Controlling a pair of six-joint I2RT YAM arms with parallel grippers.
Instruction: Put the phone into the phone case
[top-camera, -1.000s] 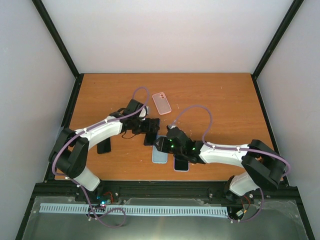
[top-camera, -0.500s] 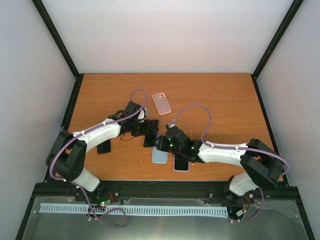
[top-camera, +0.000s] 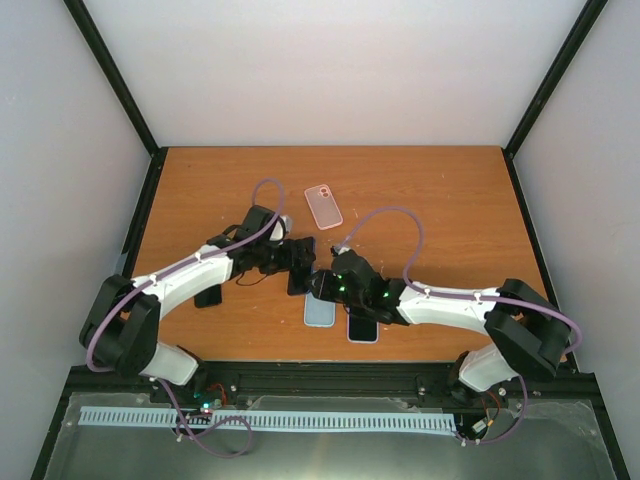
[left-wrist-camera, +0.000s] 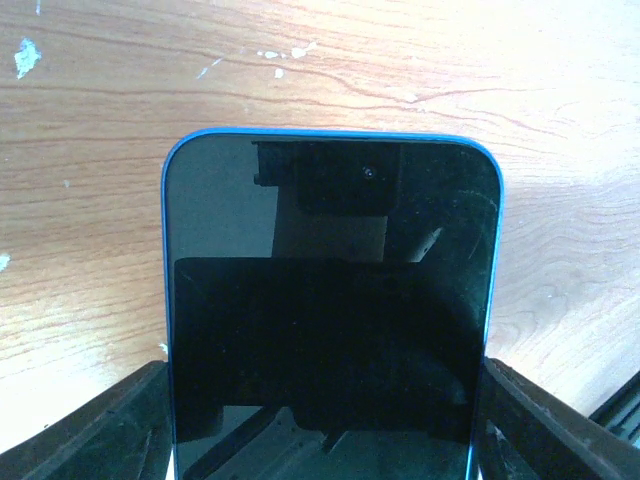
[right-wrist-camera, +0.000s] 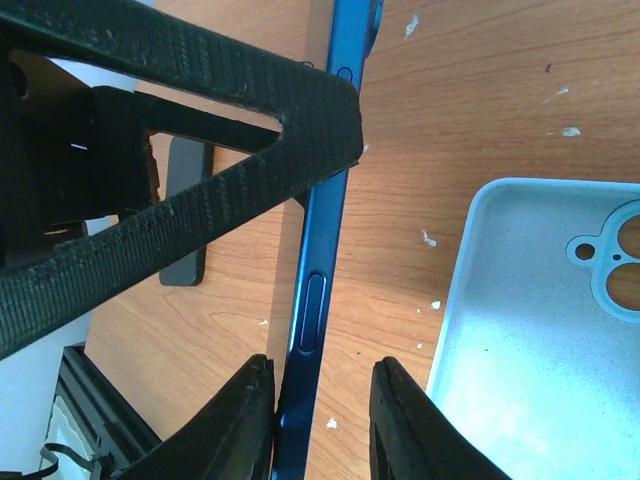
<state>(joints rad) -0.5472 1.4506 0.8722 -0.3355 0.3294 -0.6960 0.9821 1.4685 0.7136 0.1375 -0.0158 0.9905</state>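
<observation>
A blue-edged phone (left-wrist-camera: 330, 300) with a dark screen is held by its two long sides in my left gripper (left-wrist-camera: 325, 430), which is shut on it. In the top view this phone (top-camera: 303, 268) sits at table centre with the left gripper (top-camera: 290, 256) on it. My right gripper (top-camera: 325, 284) is open. In the right wrist view its jaws (right-wrist-camera: 320, 420) straddle the phone's blue side edge (right-wrist-camera: 318, 300), with a gap on the right side. The light-blue phone case (right-wrist-camera: 540, 330) lies open side up just beside it, and shows in the top view (top-camera: 319, 313).
A pink case (top-camera: 323, 206) lies toward the back of the table. A dark phone (top-camera: 362, 328) lies right of the light-blue case. A black phone-shaped object (top-camera: 208, 293) lies under the left arm. The left gripper's ribbed finger (right-wrist-camera: 200, 130) crosses the right wrist view.
The left arm's elbow has swung left and down while its gripper keeps hold of the phone. The right gripper has crept up toward the phone's edge.
</observation>
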